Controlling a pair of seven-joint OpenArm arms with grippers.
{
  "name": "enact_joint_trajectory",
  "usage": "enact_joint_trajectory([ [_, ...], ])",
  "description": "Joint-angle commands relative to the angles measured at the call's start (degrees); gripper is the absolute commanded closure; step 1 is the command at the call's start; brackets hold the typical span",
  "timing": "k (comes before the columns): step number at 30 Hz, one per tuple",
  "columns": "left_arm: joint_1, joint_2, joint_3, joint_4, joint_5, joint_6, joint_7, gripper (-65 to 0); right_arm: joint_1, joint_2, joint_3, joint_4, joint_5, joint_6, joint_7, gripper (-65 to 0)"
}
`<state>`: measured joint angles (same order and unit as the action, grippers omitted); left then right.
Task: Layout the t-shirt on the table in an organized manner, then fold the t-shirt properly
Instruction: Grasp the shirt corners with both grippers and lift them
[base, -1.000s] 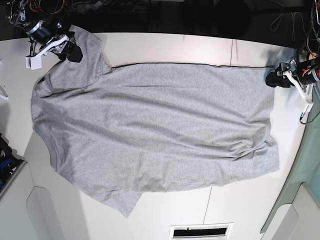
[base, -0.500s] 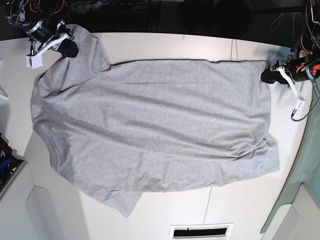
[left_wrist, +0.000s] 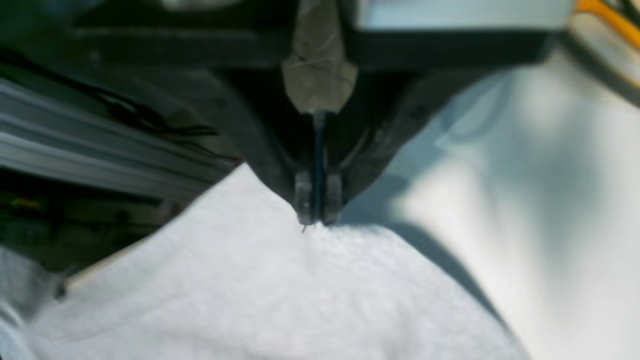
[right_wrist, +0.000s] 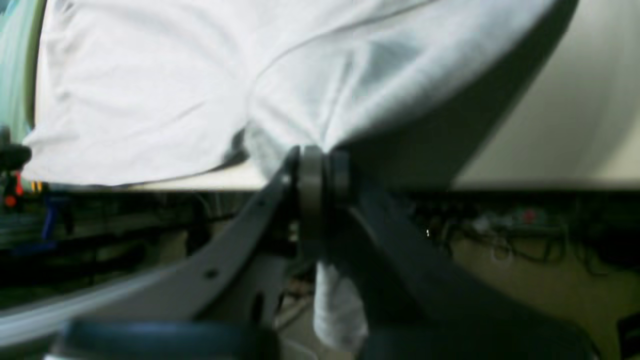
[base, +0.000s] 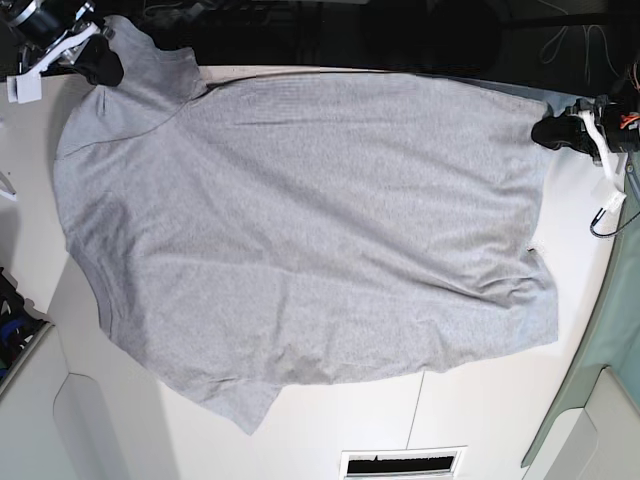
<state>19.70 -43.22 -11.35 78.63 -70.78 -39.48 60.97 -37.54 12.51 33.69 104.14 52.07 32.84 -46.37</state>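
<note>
The light grey t-shirt (base: 300, 230) is spread wide over the white table (base: 500, 410), plain side up; no lettering shows. Its far edge is lifted and stretched between both grippers. My left gripper (base: 548, 131) at the right is shut on the shirt's far hem corner; the left wrist view shows the jaws closed on the cloth edge (left_wrist: 315, 220). My right gripper (base: 100, 62) at the far left is shut on the sleeve; the right wrist view shows cloth (right_wrist: 280, 75) pinched in the closed jaws (right_wrist: 317, 165).
A grey-green panel (base: 612, 340) runs along the right edge. A dark vent slot (base: 402, 465) sits at the front edge. Cables and dark equipment (base: 420, 30) lie beyond the table's far edge. A thin seam (base: 415, 410) crosses the table.
Both grippers moved up and away with the shirt's far edge. The far edge now reaches the table's far rim, and the cloth is stretched flatter and wider.
</note>
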Motion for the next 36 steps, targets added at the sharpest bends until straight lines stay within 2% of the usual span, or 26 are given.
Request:
enact_joint_trajectory([
  [1,0.8,-1.7,-1.5,1.6,-1.5,-0.5,-0.3,0.0,-1.1,0.6,0.5,1.9,1.1,0.4,0.9,0.0],
  [4,3.8,-1.7,-5.5,3.8,-2.7,-0.5,-0.4,0.0,-4.1,0.6,0.5,4.8,1.1,0.4,0.9,0.0],
  [9,8.5,-1.7,-15.8,4.7,-4.6,-0.5,-0.3,0.0,-8.6,0.6,0.5,9.1,3.0,0.5,0.9,0.0],
  [14,9.9,-1.7,-21.4,4.7,-5.7,-0.5,-0.3,0.0,-8.7,0.6,0.5,11.8,3.0,0.5,1.6,0.0],
  [17,9.8,-1.7,-21.7,4.7,-6.1,-0.5,-2.4,0.0,-6.7,0.6,0.5,12.6,2.2,0.6,1.8,0.0],
  [20,9.2,-1.7,-21.7,4.7,-5.6,-0.5,-7.1,0.0,-3.0,0.7,0.5,12.6,0.6,0.6,1.8,0.0],
  [26,4.7,-1.0,-21.6,4.7,2.1,-0.5,-10.8,0.0,3.3,0.8,0.5,12.4,-3.9,0.5,3.2,0.0],
  [30,3.0,-1.0,-20.3,4.6,6.7,-0.5,-15.2,0.0,7.6,0.8,0.5,10.8,-6.1,0.5,4.1,0.0],
  [36,0.3,-1.0,-13.7,3.9,15.9,-0.5,-21.7,0.0,14.7,1.0,0.4,4.3,-7.1,0.4,4.4,0.0],
])
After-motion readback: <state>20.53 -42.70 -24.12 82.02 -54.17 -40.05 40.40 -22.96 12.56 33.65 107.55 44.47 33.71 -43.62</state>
